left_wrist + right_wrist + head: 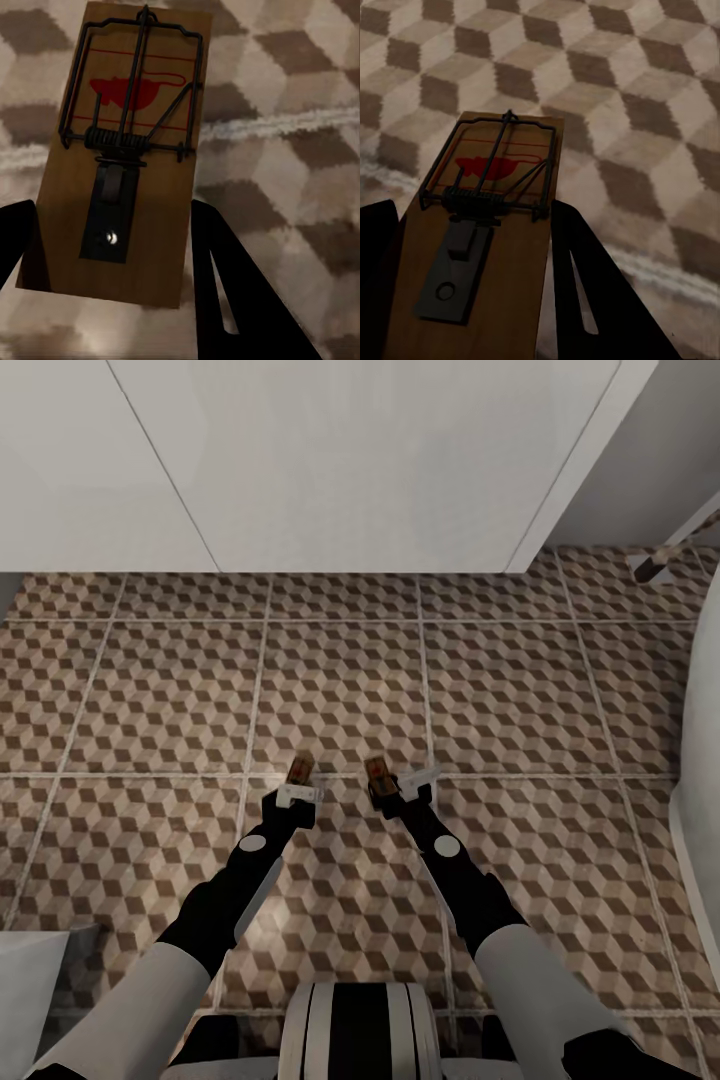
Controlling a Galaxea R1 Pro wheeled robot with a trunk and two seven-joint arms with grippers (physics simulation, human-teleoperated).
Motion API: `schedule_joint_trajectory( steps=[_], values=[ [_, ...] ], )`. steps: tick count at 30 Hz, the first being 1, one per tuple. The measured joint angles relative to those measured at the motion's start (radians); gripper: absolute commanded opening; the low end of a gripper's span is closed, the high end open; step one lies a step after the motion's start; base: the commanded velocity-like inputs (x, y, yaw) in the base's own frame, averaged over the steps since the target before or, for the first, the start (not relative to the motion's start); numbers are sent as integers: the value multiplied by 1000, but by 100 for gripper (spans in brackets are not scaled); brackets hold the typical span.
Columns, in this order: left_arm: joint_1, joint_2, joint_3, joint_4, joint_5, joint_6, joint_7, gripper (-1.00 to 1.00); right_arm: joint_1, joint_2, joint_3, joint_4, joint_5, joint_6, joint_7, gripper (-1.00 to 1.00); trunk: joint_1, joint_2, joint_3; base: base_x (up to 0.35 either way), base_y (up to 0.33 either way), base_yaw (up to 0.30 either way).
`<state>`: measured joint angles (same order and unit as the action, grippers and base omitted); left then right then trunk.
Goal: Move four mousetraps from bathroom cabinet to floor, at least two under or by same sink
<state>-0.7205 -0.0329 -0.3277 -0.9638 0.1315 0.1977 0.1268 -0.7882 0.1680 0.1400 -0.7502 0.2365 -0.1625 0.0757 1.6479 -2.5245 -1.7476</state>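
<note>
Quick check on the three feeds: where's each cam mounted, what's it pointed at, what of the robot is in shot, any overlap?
Head view: on the head, looking down at the bathroom floor and a white cabinet; both arms show, left gripper, right gripper.
Left wrist view: by the left gripper, looking along its dark fingers at the left mousetrap they hold.
Right wrist view: by the right gripper, likewise, at the right mousetrap.
Shared: all three show the cube tiles; each held trap also appears in the head view.
</note>
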Motion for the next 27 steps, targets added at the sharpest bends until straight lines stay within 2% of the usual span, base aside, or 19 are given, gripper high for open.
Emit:
schedule_joint_trajectory(
  steps=[9, 18, 24, 27],
  values=[
    [0, 0, -1, -43, 0, 0, 0, -100, 0, 0, 1, -1, 0, -5, 0, -100, 4, -2, -35, 0, 0, 0],
    [1, 0, -2, -77, -1, -1, 0, -100, 0, 0, 2, -2, 1, -55, 0, -100, 8, -4, -70, 0, 0, 0],
    [1, 0, -2, -87, -2, -1, 0, -100, 0, 0, 2, -5, 1, -59, 0, -100, 8, -4, -70, 0, 0, 0],
    [1, 0, -3, -99, -2, -2, 0, -100, 0, 1, 3, -37, 1, -60, 0, -100, 8, -4, -70, 0, 0, 0]
  ],
)
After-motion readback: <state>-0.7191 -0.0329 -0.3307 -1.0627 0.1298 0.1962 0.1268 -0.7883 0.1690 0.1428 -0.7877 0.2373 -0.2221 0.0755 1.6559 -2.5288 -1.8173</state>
